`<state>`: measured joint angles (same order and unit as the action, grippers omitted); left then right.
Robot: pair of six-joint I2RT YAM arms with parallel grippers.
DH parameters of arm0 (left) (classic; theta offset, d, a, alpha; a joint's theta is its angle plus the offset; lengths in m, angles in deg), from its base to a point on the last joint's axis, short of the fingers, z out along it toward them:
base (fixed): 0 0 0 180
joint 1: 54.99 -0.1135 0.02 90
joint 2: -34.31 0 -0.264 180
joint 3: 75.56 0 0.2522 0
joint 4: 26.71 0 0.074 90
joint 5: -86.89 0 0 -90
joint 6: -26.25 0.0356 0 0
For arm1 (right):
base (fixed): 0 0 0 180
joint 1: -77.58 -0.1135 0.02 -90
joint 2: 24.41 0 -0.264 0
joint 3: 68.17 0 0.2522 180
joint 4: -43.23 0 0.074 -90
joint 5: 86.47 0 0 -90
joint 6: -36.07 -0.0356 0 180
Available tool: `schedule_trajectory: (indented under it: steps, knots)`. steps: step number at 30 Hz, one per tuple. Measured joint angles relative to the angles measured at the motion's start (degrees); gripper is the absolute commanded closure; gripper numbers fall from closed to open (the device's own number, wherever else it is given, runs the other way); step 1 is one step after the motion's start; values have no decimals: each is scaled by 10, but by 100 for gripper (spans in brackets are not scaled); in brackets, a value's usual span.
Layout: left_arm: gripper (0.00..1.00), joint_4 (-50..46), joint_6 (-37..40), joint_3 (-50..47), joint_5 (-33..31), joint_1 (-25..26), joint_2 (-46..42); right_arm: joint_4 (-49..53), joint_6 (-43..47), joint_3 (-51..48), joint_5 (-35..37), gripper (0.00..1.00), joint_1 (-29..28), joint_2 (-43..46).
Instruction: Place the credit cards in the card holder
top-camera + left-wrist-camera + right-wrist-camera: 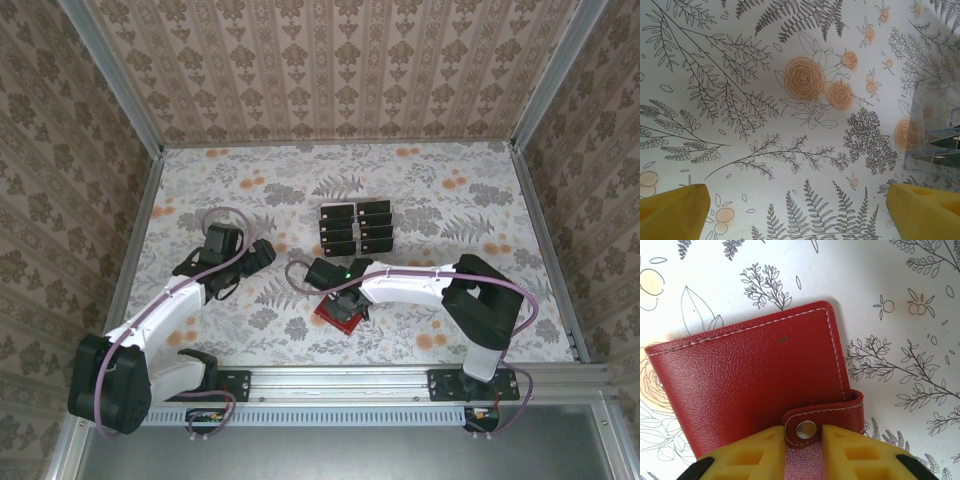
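Right wrist: right end effector pinches snap strap of card holder; left end effector wide open, empty.

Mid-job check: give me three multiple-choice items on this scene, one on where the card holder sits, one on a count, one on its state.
1. Where is the card holder? A far back; B far left; C under the right tool.
2. How many columns do the credit cards form? A one; B two; C four.
3. The card holder is: A closed, strap snapped; B open flat; C closed, strap loose.

C: the tool's fingers press either side of its strap in the right wrist view.
B: the top view shows two columns side by side.
A: the snap sits fastened on the red cover.
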<state>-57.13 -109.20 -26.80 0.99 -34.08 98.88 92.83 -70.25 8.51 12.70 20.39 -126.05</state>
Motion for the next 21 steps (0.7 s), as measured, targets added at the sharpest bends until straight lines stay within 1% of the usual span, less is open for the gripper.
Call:
schedule_trajectory:
  steps: [2, 5, 6, 10, 14, 21]
  knots:
    - [0, 0, 0, 0, 2, 0, 0, 0, 0, 0, 0, 87, 0, 0]
    - [0, 0, 0, 0, 6, 0, 0, 2, -1, 3, -1, 98, 3, 0]
    - [0, 0, 0, 0, 7, 1, 0, 2, -3, 5, -2, 100, 4, 0]
    - [0, 0, -2, 0, 11, 5, -2, 1, -14, 6, -9, 100, 15, 8]
    - [0, 2, -13, 0, 15, 22, -13, -5, -42, 3, -22, 100, 30, 32]
    - [0, 51, -48, -15, 20, 87, -19, -33, -98, 3, -43, 100, 37, 71]
